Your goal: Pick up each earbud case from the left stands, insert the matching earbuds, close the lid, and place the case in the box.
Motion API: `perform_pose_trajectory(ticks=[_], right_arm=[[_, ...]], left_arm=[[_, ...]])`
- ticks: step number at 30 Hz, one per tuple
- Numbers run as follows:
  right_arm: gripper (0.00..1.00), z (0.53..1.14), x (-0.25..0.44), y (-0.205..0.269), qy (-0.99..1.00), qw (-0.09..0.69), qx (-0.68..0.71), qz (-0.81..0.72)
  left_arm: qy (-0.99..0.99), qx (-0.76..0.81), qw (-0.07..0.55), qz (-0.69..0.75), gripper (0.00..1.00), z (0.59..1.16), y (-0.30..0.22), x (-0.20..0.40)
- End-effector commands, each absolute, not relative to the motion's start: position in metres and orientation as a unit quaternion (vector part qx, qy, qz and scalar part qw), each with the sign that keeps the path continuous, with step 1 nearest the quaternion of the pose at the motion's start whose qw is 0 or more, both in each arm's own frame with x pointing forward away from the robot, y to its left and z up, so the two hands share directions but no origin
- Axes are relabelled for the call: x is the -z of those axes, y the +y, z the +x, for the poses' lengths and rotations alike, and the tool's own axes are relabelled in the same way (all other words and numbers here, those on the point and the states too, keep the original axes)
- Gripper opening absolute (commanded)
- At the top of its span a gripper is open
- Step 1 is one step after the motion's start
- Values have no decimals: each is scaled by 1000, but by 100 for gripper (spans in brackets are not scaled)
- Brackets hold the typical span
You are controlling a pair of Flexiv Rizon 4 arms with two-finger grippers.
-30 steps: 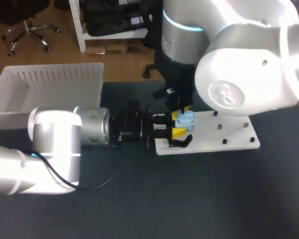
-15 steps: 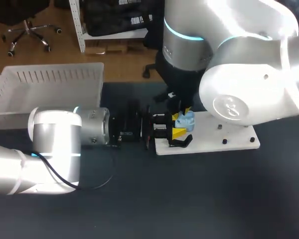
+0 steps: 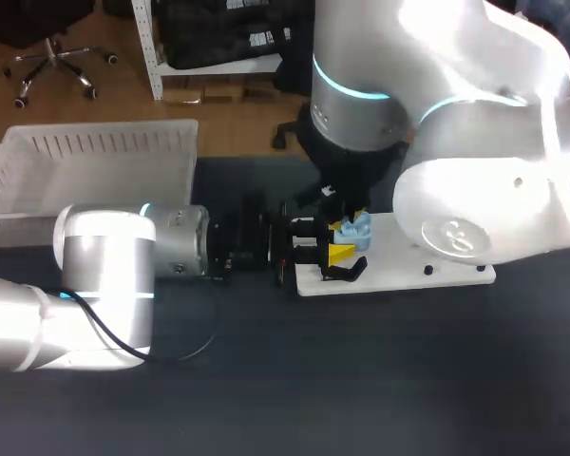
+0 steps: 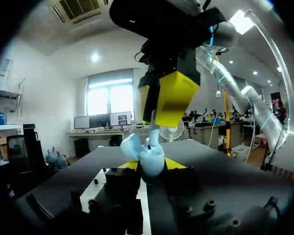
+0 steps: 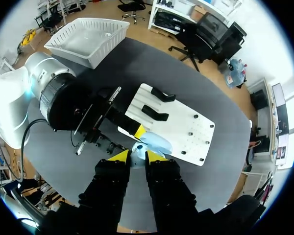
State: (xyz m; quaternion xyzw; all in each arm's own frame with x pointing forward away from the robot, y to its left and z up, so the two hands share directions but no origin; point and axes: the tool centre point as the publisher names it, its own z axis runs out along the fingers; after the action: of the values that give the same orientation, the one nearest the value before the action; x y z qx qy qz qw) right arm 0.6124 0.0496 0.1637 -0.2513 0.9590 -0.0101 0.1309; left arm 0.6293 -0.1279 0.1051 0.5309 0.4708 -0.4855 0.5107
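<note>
Left gripper jaws clamp the open light-blue earbud case over the left end of the white board. Right gripper jaws sit nearly closed on an earbud just above. Case is likely light, hard, slick, with a weak hinge, so grip the base sides.

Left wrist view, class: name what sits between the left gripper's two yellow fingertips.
The light-blue earbud case, lid open, sits there, held from both sides by the left gripper. The left wrist view shows this plainly, and the head view agrees.
</note>
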Motion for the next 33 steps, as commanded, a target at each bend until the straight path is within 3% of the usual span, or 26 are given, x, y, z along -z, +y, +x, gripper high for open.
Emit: perform_pose_trajectory(ticks=[1,33], right_arm=[[0,609,-163,47,958,137,9,-250],[0,613,-153,43,960,146,10,-240]], left_arm=[[471,483,514,529,0,627,-128,-104],[471,483,514,529,0,627,-128,-104]])
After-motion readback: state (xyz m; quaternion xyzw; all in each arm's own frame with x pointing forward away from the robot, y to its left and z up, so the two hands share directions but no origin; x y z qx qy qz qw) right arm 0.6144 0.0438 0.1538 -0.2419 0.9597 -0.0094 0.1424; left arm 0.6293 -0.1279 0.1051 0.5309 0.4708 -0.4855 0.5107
